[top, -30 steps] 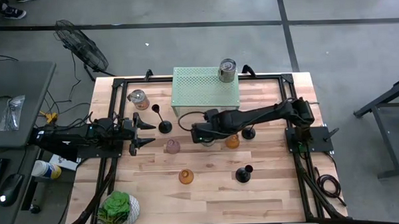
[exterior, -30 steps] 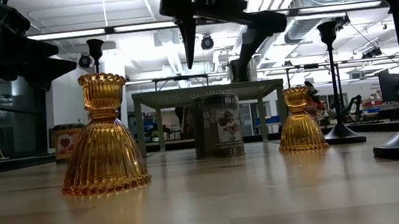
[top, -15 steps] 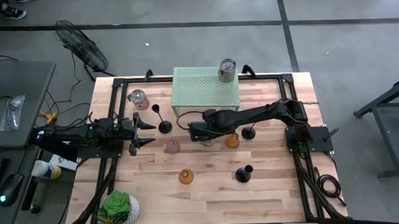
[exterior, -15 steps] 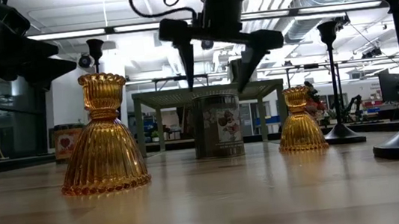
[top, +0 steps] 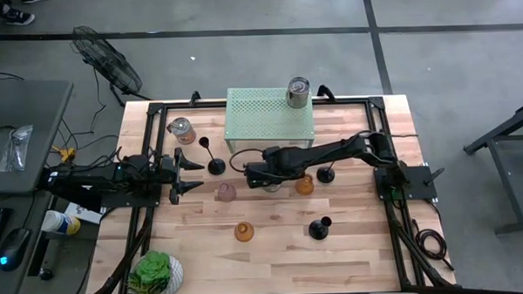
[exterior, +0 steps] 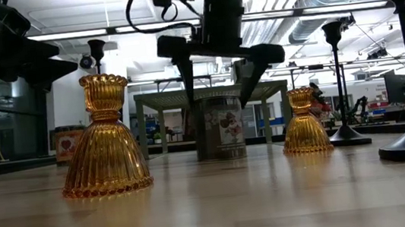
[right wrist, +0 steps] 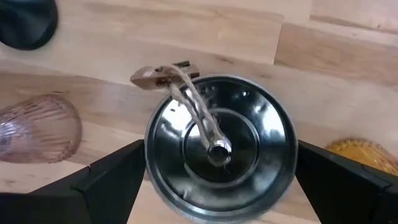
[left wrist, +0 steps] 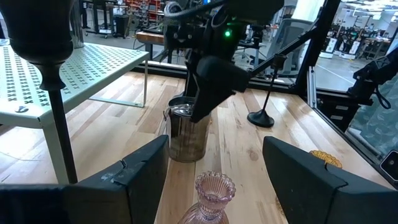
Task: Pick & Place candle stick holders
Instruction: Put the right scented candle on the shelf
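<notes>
Small round metal tin [exterior: 219, 127] with twine tied to lid knob, printed label, stands mid-worktop, just in front of pale green perforated metal stand [top: 269, 114]. Squat amber glass holder [top: 305, 185] just right of tin; pink ribbed glass holder [top: 226, 193] to tin's left; second amber holder [top: 243, 231] nearer front edge; black stemmed holders [top: 318, 226] scattered around.

Right pincer [exterior: 215, 70] hangs directly above tin, fingers apart and straddling it, likely lined up for grasp.

Left pincer [top: 189, 173] waits left of tin, fingers apart, empty, aimed at pink holder.

Wooden worktop [top: 352, 249].
</notes>
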